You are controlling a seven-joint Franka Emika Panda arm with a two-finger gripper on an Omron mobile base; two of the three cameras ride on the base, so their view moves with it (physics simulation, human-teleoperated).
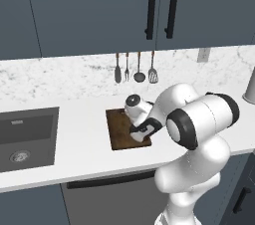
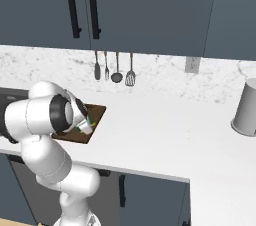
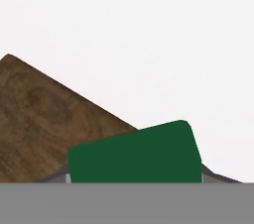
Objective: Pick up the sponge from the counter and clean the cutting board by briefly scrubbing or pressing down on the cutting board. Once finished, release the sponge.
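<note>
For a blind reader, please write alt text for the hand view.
A green sponge sits between the jaws of the shut gripper, over a corner of the brown cutting board. White counter lies beyond.

Definitely a kitchen. Long white worktop (image 1: 84, 134) with a speckled marble backsplash (image 1: 60, 77), dark grey inset sink (image 1: 27, 137), and slate-blue cabinets with black bar handles (image 1: 151, 7) overhead. Metal cooking utensils (image 1: 135, 68) hanging on the wall too.
</note>
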